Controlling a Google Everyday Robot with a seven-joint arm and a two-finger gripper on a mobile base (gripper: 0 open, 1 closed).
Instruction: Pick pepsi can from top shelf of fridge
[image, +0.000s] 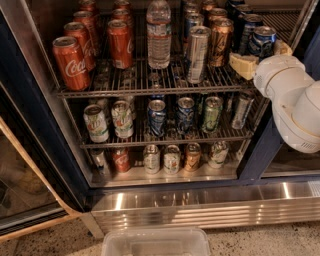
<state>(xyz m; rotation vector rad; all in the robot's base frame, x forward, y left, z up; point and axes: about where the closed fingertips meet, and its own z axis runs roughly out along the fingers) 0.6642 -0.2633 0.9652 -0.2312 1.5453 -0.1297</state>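
Note:
The pepsi can (262, 39), bright blue with white swirls and a silver lid, stands at the right front of the top shelf (150, 86) of the fridge (30, 125). My gripper (263, 56) reaches in from the right on a white arm. Its cream fingers (243, 65) flank the can's left and right sides, low on its body. The can stands upright on the wire rack. Darker navy cans (246, 27) stand just behind it.
The top shelf also holds red Coca-Cola cans (71, 62), a water bottle (159, 32), a tall slim silver can (197, 54) and a brown can (220, 42). Lower racks carry several more cans. A clear plastic bin (156, 242) sits on the floor in front of the ribbed base panel (200, 210).

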